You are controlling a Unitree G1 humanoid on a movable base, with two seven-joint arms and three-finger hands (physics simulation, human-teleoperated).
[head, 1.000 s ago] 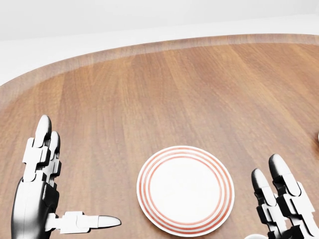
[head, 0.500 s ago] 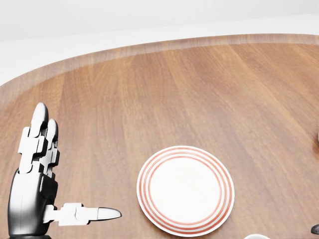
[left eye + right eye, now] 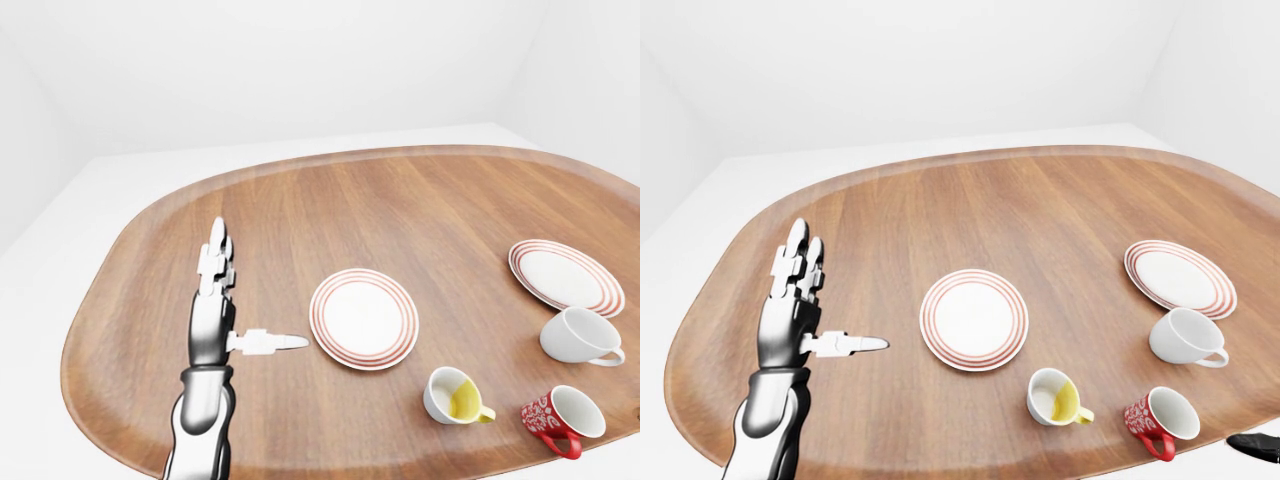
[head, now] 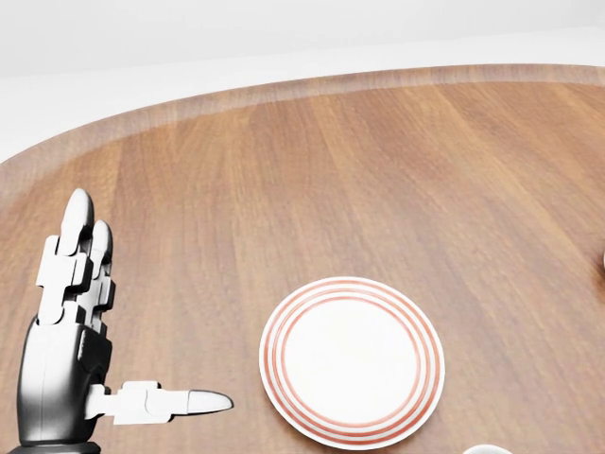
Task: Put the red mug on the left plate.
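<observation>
Change since earlier frames: right hand has dropped out of the head view, where its fingers stood at the lower right a second ago; only a dark tip (image 3: 1258, 446) shows at the right-eye view's bottom right edge, finger state not discernible. Left hand (image 3: 222, 315): raised slightly, fingers close together and straight, thumb pointing right, holding nothing, well left of the left plate (image 3: 363, 318). Red mug (image 3: 1160, 420): upright with the mouth facing up, handle toward the near edge, near right of the table (image 3: 400, 200). Yellow-lined cup (image 3: 1054, 397): just left of the mug. White cup (image 3: 1183, 338): farther, beside the right plate (image 3: 1179, 277).
</observation>
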